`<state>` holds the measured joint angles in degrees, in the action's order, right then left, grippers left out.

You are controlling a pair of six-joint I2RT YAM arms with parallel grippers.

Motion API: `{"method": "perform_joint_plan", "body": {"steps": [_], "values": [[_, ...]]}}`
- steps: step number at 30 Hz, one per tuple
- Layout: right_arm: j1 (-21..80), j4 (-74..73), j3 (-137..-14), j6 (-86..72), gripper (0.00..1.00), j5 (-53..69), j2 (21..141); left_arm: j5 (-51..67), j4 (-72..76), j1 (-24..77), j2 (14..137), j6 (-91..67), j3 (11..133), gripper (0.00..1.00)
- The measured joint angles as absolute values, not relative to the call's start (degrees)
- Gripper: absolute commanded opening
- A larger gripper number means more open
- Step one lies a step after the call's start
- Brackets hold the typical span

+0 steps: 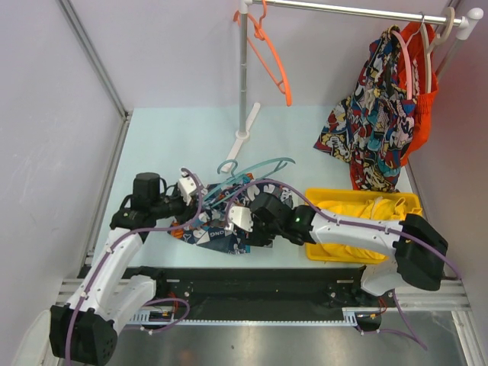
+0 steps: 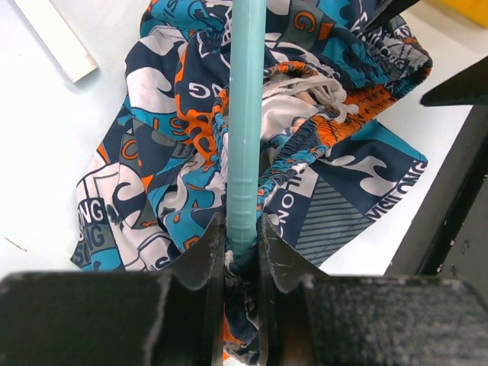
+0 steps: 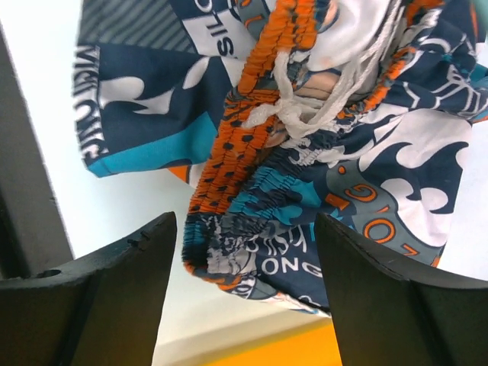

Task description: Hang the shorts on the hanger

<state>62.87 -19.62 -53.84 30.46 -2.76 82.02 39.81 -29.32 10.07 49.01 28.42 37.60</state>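
Pale teal surface [image 1: 168,145]. The shorts [image 1: 217,238] are bunched in a heap near its 6 o'clock edge, between the two arms, with the drawstring waist gathered on top. The hanger [image 1: 255,169] lies over the heap, hook end toward 12 o'clock. In the left wrist view its teal bar crosses the waistband. There the left tool [image 2: 241,229] is pinched narrow on the bar, fabric crowding its fingers. At the heap's 3 o'clock side the right tool [image 3: 245,229] is spread wide over the elastic waistband; contact not discernible.
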Motion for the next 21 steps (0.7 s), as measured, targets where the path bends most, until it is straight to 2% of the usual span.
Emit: {"method": "perform_joint_plan", "body": {"steps": [6,10,11,15,18,19,20,21], "values": [[62.3,-18.2,-52.5,33.7,0.70,-5.5,84.4,41.1,-29.2,8.8,49.1,27.9,37.6,0.00],[61.5,-17.6,-50.2,35.7,0.60,-8.4,85.0,42.0,-29.4,8.1,49.1,27.8,37.6,0.00],[61.2,-17.6,-50.0,35.9,0.54,-9.0,85.0,42.2,-29.6,7.9,49.1,27.9,37.6,0.00],[57.8,-17.2,-49.9,36.2,0.40,-11.4,85.0,42.5,-31.0,7.0,49.1,28.1,37.6,0.00],[53.0,-17.3,-49.9,35.9,0.24,-11.2,84.8,43.3,-32.5,5.8,49.1,28.3,37.9,0.00],[51.0,-17.1,-49.9,35.5,0.07,-10.9,84.5,43.9,-33.1,5.4,49.1,28.5,38.1,0.00],[48.7,-16.9,-49.9,34.8,0.00,-10.2,83.9,44.6,-33.8,5.1,49.1,28.6,38.3,0.00],[47.8,-16.7,-49.9,34.7,0.00,-9.8,83.4,45.0,-34.0,4.9,49.1,28.6,38.4,0.00]]}}
